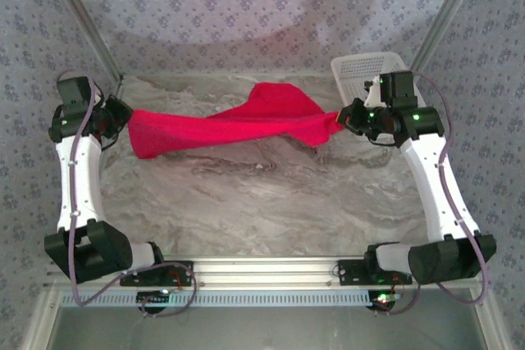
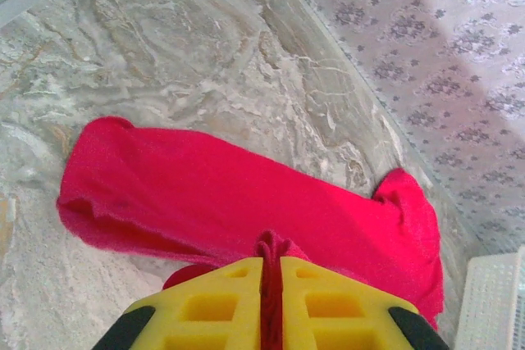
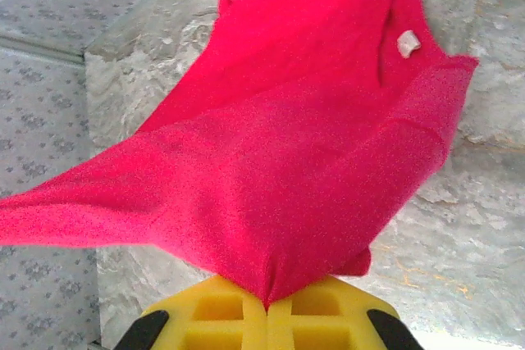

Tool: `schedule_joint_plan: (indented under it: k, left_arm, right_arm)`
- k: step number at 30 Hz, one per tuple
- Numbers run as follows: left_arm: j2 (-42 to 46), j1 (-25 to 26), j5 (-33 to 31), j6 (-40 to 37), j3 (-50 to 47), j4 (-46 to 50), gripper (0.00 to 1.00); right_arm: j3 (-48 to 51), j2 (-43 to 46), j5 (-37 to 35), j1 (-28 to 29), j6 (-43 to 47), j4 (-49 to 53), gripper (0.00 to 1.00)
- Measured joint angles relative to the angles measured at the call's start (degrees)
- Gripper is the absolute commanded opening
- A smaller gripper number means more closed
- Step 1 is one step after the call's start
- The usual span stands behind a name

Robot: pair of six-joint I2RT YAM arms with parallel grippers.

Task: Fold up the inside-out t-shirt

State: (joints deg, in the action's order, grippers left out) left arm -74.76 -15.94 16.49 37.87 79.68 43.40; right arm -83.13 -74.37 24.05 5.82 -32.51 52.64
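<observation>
The inside-out t-shirt [image 1: 238,126] is bright red and hangs stretched between both arms over the far half of the marble table. My left gripper [image 1: 123,125] holds its left end; the left wrist view shows red cloth [image 2: 246,202] pinched between the yellow fingers [image 2: 221,301]. At the right end my right gripper [image 1: 343,118] is shut on another bunch of the shirt [image 3: 312,120], the cloth running into the closed yellow fingers [image 3: 238,313]. A small white neck tag [image 3: 407,43] shows near the collar.
A white mesh basket [image 1: 369,71] stands at the table's far right corner, right behind the right gripper; its edge [image 2: 492,301] appears in the left wrist view. Patterned walls close in the table's far and side edges. The near marble surface [image 1: 262,211] lies bare.
</observation>
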Motion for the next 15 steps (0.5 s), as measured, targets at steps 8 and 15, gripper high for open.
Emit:
schedule_joint_plan:
  k: [8, 15]
  left_arm:
    - [-0.4, 8.1, 0.5, -0.6, -7.6, -3.5, 0.08]
    - [-11.6, 12.8, -5.6, -0.9, -17.2, -5.9, 0.09]
  right_arm:
    - [4.6, -0.7, 1.2, 0.8, -0.2, -2.2, 0.0]
    - [10.9, -5.3, -2.4, 1.1, 0.5, -3.2, 0.0]
